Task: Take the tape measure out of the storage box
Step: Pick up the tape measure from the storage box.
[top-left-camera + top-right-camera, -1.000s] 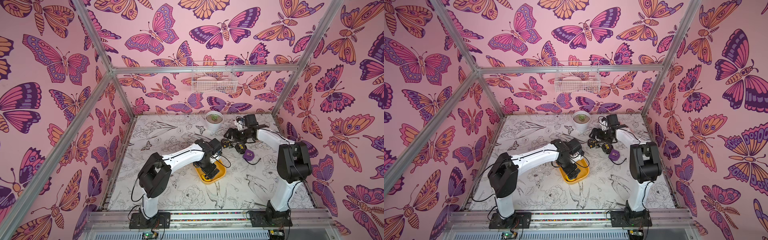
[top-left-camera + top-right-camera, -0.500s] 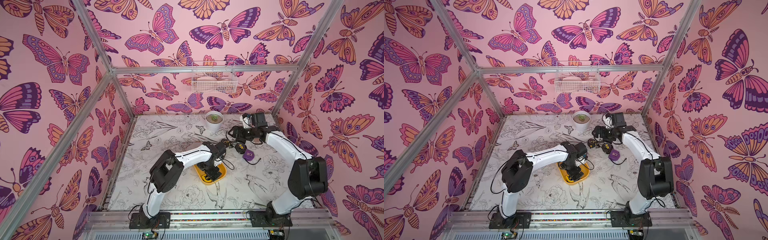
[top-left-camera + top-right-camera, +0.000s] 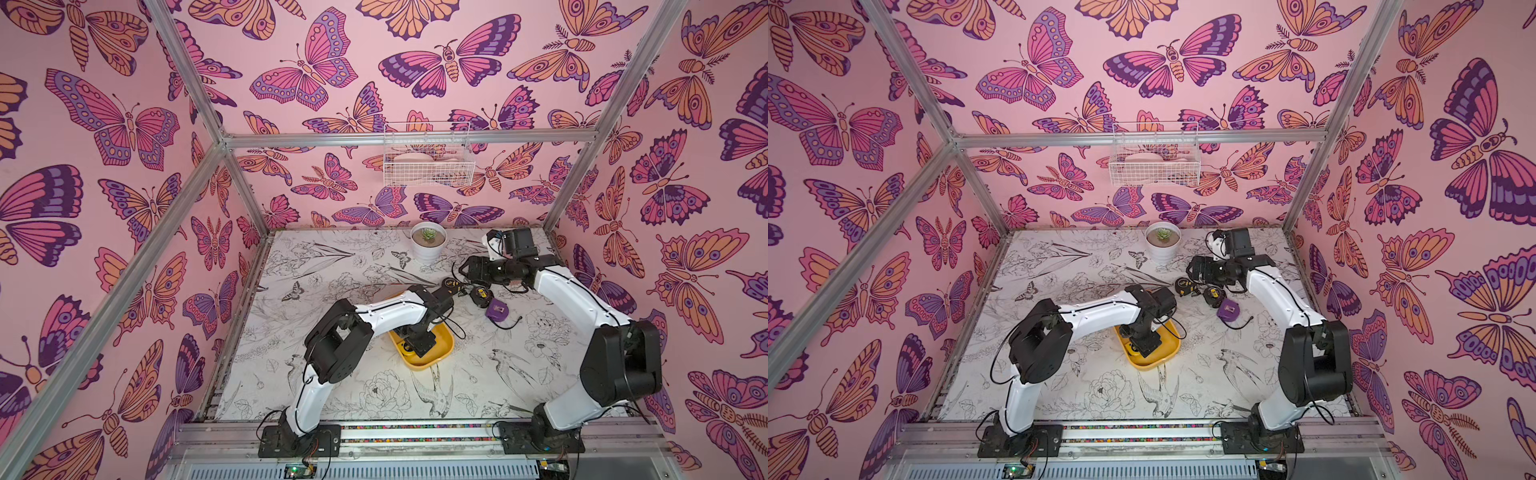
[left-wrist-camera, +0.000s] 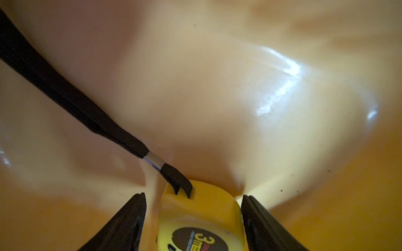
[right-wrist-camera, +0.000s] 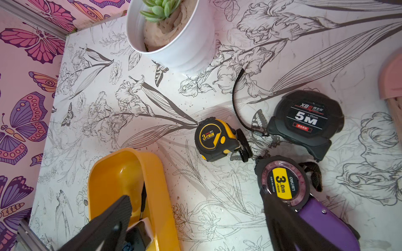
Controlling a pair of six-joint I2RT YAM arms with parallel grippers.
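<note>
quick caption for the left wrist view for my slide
Inside the yellow tray, the left end effector straddles a yellow tape measure, its black strap trailing across the tray floor.

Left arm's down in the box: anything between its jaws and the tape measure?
Nothing visible. In the left wrist view the tape measure sits directly between the jaws of the left gripper, inside the box; its black strap trails away beyond the jaws.
</note>
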